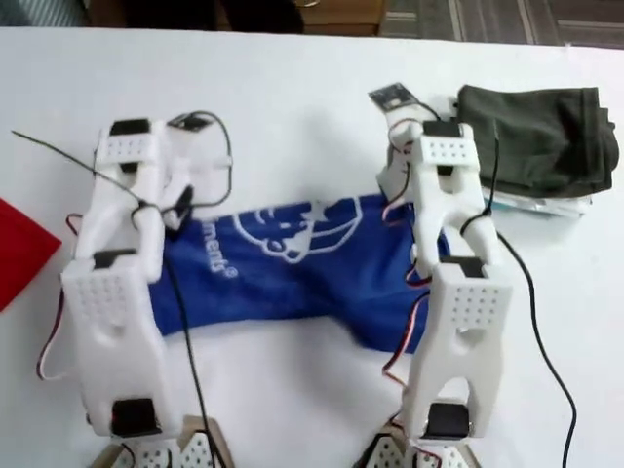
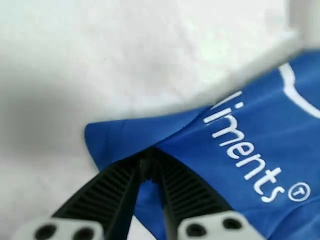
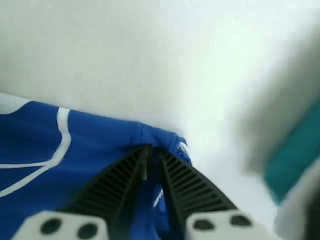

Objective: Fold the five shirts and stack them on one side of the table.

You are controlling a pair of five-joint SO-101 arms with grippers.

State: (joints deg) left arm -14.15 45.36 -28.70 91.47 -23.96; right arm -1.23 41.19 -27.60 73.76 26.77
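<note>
A blue shirt (image 1: 283,263) with white print lies stretched between the two arms on the white table (image 1: 292,107). My left gripper (image 2: 150,162) is shut on the blue shirt's (image 2: 260,150) edge near the white lettering. My right gripper (image 3: 152,152) is shut on a bunched corner of the blue shirt (image 3: 75,145). In the high view the left arm (image 1: 127,253) stands over the shirt's left end and the right arm (image 1: 448,253) over its right end. A folded dark green shirt (image 1: 541,136) tops a stack at the back right.
A red cloth (image 1: 19,249) pokes in at the left edge. A teal layer (image 3: 292,155) of the stack shows beside my right gripper. Cables trail from both arms. A small dark card (image 1: 393,97) lies near the back of the table.
</note>
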